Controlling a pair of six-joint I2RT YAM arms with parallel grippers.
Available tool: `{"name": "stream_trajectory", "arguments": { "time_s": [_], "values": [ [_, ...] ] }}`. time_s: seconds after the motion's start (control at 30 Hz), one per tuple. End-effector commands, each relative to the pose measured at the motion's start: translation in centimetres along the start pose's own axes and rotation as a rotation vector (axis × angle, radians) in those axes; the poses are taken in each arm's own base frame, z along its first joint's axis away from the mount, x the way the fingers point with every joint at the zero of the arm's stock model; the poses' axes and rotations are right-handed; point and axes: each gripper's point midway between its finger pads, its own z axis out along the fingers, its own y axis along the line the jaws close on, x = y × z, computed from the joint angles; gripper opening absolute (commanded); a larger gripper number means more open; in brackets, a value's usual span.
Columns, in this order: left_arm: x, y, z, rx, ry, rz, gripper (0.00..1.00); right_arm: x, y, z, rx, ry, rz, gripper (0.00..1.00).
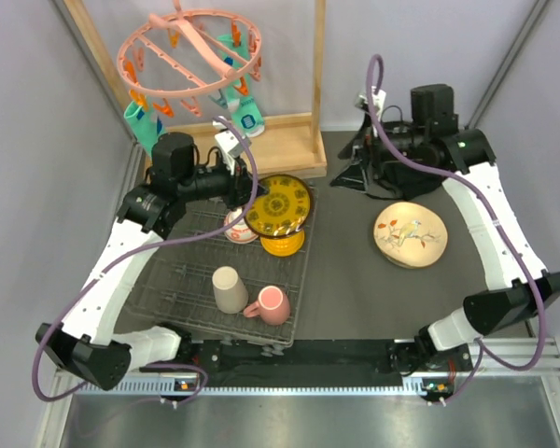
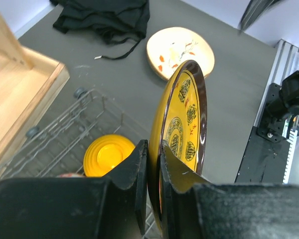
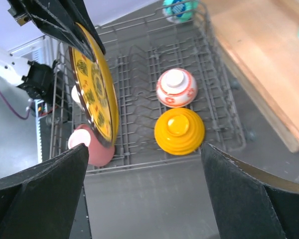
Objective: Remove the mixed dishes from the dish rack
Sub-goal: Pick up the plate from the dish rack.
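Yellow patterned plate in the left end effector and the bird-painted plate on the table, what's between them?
Only bare dark tabletop separates the yellow patterned plate from the bird-painted plate, as the top external view shows.

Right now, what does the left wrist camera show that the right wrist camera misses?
Left wrist only: the bird plate on the table and a black cloth. Right wrist only: the pink mug. Both: the rack, the orange bowl in it, and the yellow plate pinched by the left gripper.
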Motion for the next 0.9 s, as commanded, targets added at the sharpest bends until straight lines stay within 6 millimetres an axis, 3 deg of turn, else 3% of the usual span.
{"name": "stream_trajectory", "arguments": {
  "time_s": [0.0, 0.47, 0.77, 0.87],
  "values": [
    [-2.6, -0.4, 1.2, 0.011, -0.085, 0.067, 0.00, -1.3, 1.0, 2.2, -0.051, -0.008, -0.046, 0.94],
    [-2.9, -1.1, 2.6, 0.043, -0.087, 0.076, 0.00, 0.6, 3.3, 6.0, -0.144, 0.071, -0.069, 0.88],
    [-3.5, -1.8, 2.3, 0.072, -0.108, 0.082, 0.00, 1.4, 3.1, 7.2, -0.160, 0.102, -0.069, 0.76],
    [-3.6, -2.2, 2.4, 0.090, -0.115, 0.083, 0.00, 1.8, 3.0, 7.7, -0.162, 0.115, -0.067, 0.67]
  ]
}}
